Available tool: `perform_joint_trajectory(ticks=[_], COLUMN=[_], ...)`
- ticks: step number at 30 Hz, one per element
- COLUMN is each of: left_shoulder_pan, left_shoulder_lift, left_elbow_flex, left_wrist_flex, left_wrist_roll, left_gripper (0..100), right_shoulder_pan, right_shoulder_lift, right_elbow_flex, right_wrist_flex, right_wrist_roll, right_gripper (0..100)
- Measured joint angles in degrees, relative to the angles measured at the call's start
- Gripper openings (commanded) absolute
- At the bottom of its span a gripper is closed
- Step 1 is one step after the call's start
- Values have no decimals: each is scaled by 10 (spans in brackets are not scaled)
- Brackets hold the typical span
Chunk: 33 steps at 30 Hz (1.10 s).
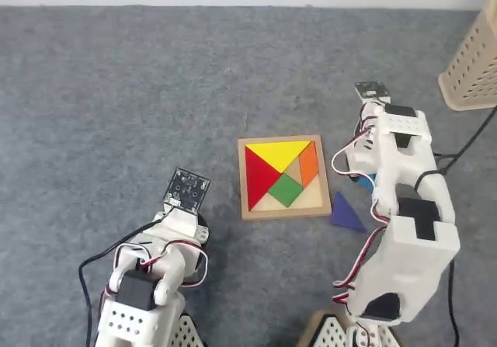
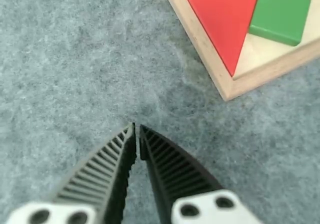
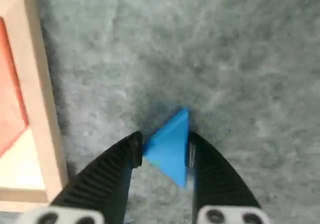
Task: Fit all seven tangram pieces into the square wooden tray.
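The square wooden tray (image 1: 244, 178) lies mid-table holding a yellow triangle (image 1: 278, 155), a red triangle (image 1: 259, 179), an orange piece (image 1: 309, 163) and a green square (image 1: 286, 189). A purple triangle (image 1: 345, 213) lies on the carpet just right of the tray. My right gripper (image 3: 164, 149) is shut on a small blue triangle (image 3: 169, 149), close to the carpet beside the tray's edge (image 3: 42, 103); a sliver of that blue triangle (image 1: 368, 179) peeks out under the right arm. My left gripper (image 2: 137, 130) is shut and empty, over bare carpet near the tray's corner (image 2: 227, 88).
Grey carpet covers the table. A beige slotted basket (image 1: 475, 60) stands at the far right edge. The arm bases sit along the near edge. Bare wood shows in the tray's lower right part (image 1: 311, 200).
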State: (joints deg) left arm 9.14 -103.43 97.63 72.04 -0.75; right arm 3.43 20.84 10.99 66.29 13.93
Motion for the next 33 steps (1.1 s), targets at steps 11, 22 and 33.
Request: perform_joint_trajectory(ticks=[11, 22, 33], left_shoulder_pan=[0, 0, 0], left_shoulder_lift=[0, 0, 0], left_elbow_flex=[0, 0, 0], left_wrist_flex=[0, 0, 0], left_wrist_roll=[0, 0, 0], left_gripper=[12, 12, 12], right_shoulder_pan=[-5, -50, -9], right_shoulder_lift=[-109, -108, -52], right_elbow_flex=[35, 102, 39], right_wrist_flex=[39, -18, -18], right_wrist_roll=[23, 57, 62], right_gripper=[173, 173, 171])
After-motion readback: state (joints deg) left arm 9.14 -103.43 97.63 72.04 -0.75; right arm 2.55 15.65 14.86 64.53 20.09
